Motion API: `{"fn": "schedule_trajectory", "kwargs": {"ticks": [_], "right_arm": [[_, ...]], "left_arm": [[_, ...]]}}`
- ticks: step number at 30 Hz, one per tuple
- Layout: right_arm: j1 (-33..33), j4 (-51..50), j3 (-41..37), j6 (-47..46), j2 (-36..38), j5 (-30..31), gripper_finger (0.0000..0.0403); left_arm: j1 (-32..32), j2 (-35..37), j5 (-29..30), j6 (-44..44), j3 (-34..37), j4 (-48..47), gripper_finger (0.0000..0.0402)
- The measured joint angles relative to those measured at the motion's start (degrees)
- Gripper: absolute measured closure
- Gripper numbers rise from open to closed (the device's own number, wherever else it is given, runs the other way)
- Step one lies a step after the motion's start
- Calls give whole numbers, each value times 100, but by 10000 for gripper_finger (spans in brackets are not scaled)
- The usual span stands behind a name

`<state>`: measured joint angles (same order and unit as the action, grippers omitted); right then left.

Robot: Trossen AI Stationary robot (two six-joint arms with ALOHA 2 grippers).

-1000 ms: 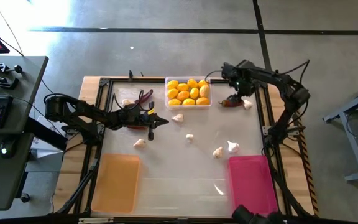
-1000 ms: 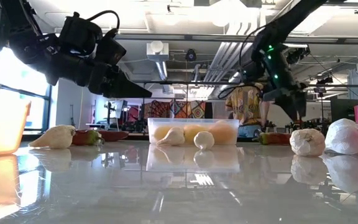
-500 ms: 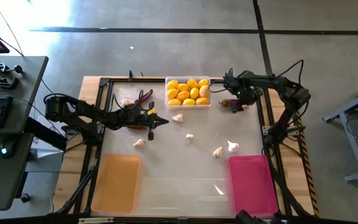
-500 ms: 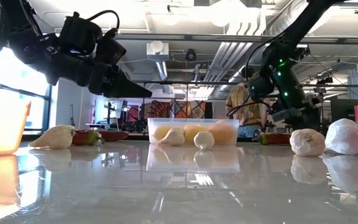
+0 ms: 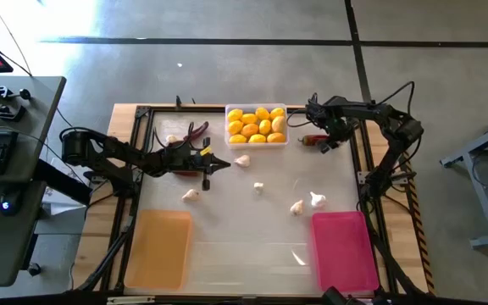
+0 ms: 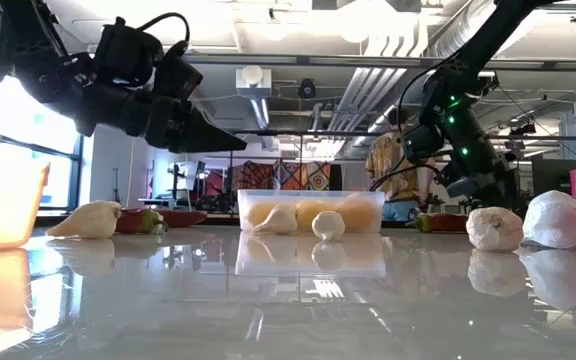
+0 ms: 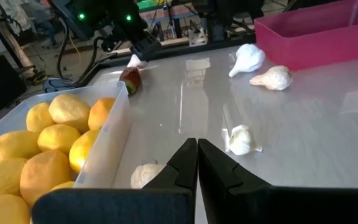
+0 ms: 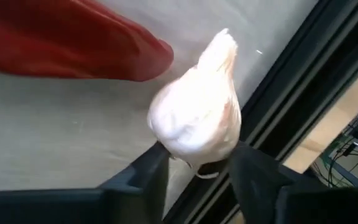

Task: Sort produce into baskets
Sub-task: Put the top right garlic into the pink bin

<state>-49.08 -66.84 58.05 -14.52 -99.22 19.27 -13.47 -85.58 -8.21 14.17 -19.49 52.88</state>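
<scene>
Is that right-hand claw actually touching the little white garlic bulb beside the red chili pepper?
Touching. The right wrist view shows the white garlic bulb sitting between the right gripper fingers, both dark fingers pressed against its lower sides, the red chili pepper just behind.

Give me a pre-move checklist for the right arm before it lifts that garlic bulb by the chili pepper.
1. Garlic bulb sits between the right gripper fingers: ok.
2. Firm grip on the bulb: cannot tell; the fingers flank its lower end, but contact is not clear.
3. Chili pepper stays out of the jaws: ok, it lies beside the bulb, not between the fingers.
4. Pink tray free to receive: ok, nothing shows in it.
5. Left gripper out of the path: ok, shut and hovering left of the clear tray of lemons.
6. Two loose garlic bulbs near the pink tray's far edge: not ok, they lie close to the likely route.
</scene>
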Motion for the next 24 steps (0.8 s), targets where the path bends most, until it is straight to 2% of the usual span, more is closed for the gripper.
{"fn": "schedule_trajectory", "kwargs": {"ticks": [4, 8, 12, 18, 21, 24], "right_arm": [[114, -308, 193, 0, 141, -18, 300], [393, -687, 422, -203, 527, -46, 318], [817, -1093, 568, -607, 1062, -286, 320], [1811, -1559, 574, -1611, 1972, -732, 320], [2080, -1378, 576, -2104, 2190, -566, 320], [2024, -1137, 576, -2183, 2172, -240, 320]], "left_arm": [[0, 0, 0, 66, 0, 24, 401], [0, 0, 0, 145, 0, 22, 401], [0, 0, 1, 170, 0, 21, 401], [0, 0, 2, 354, -89, 65, 401], [0, 0, 1, 350, -186, 64, 401], [0, 0, 2, 350, -238, 61, 401]]}}
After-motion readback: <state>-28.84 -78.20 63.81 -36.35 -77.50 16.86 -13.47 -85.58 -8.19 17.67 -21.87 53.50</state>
